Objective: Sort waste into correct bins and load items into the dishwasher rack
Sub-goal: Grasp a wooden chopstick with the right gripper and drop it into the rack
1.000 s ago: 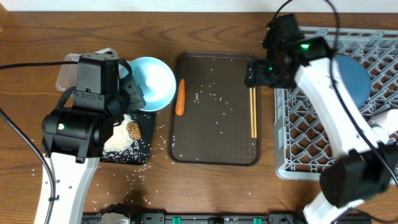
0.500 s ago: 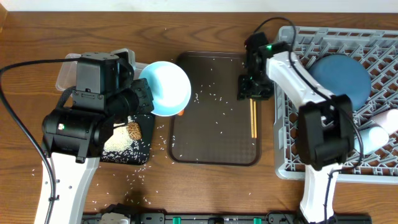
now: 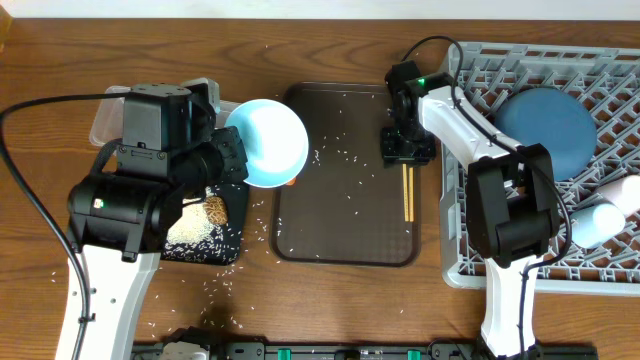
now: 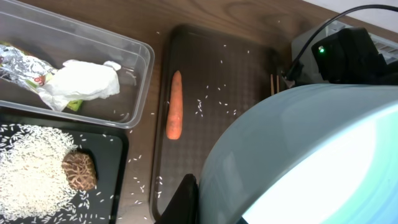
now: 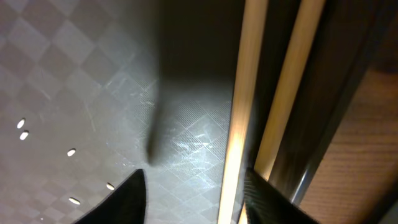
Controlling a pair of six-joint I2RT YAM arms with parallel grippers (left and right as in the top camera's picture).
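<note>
Right gripper [image 5: 196,190], half-spread, is over the chopsticks [image 3: 407,195] at brown tray [image 3: 340,230] right edge; prob. light, stiff, roll-prone, so pinch both nr top; left gripper [image 3: 235,160] clamps bowl [image 3: 272,140] rim.

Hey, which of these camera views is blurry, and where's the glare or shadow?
Right wrist: chopsticks very close and soft, glare streaks along one, a dark shadow across the brown tray. Left wrist: the bowl looms blurred at lower right, the carrot is sharp. Overhead: even, sharp.

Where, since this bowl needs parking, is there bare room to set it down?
Free: mid brown tray, between carrot and chopsticks, only scattered rice there; also the table strip along that tray's near edge. Crowded: left side, with clear tub and black tray; the rack.
</note>
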